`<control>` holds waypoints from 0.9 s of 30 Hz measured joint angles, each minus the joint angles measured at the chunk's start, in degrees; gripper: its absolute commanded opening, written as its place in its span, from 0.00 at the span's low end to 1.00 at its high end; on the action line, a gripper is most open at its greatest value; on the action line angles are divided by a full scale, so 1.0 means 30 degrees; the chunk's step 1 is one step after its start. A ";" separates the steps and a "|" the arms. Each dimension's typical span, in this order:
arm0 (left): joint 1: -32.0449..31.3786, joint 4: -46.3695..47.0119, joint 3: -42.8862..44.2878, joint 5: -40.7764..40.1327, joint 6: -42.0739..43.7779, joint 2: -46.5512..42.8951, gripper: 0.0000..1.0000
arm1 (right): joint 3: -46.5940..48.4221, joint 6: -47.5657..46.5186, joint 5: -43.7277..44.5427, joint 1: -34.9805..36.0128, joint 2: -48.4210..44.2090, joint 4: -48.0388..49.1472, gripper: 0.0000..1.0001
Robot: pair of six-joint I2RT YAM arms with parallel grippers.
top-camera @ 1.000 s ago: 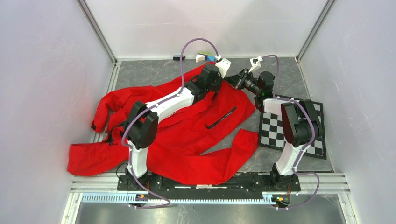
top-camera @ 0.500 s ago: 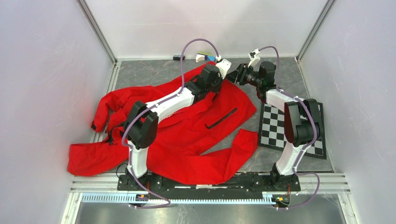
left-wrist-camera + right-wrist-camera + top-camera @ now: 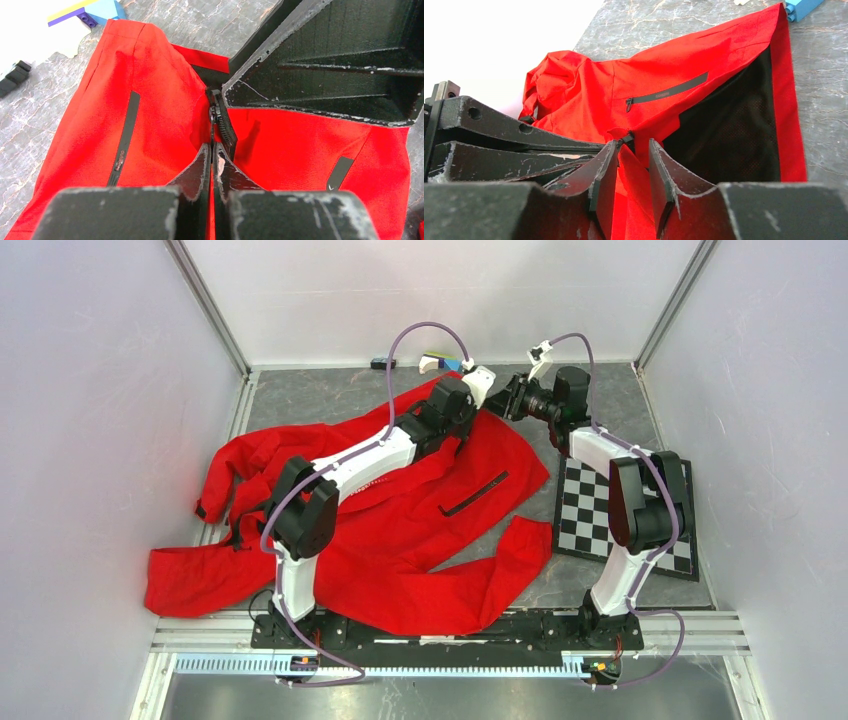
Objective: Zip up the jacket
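Note:
The red jacket (image 3: 400,530) lies spread on the grey table, with its open hem end at the far side. My left gripper (image 3: 214,150) is shut on the zipper line just below the black slider (image 3: 213,97). Coming in from the right, my right gripper (image 3: 631,145) is open, and a raised red fold of the jacket (image 3: 599,90) stands between its jaws by the slider (image 3: 626,139). From above, the two grippers meet tip to tip: left gripper (image 3: 487,410), right gripper (image 3: 507,402). One black pocket strip (image 3: 125,132) shows on each front panel.
A checkerboard (image 3: 620,510) lies under the right arm. Blue and yellow toy bricks (image 3: 445,362) and a small black part (image 3: 383,363) sit near the far wall. Side walls stand close on both sides. A sleeve (image 3: 200,580) reaches toward the near left rail.
My right arm has swung its wrist slightly toward the far side and kept its gripper up against the left gripper's tip. The left arm and the jacket have stayed put.

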 measured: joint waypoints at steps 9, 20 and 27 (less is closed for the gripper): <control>0.0000 -0.0007 0.0036 0.0117 0.0000 0.0000 0.02 | 0.0000 0.0401 -0.0393 0.0168 0.0357 0.0350 0.33; 0.0036 -0.0131 0.0073 0.0219 -0.0007 0.0000 0.02 | 0.0066 0.1355 -0.0036 0.0342 0.0641 0.1260 0.00; -0.0124 0.0452 -0.0255 -0.0189 -0.0284 0.0000 0.02 | -0.1311 0.2900 0.1792 0.0561 0.0146 0.3002 0.00</control>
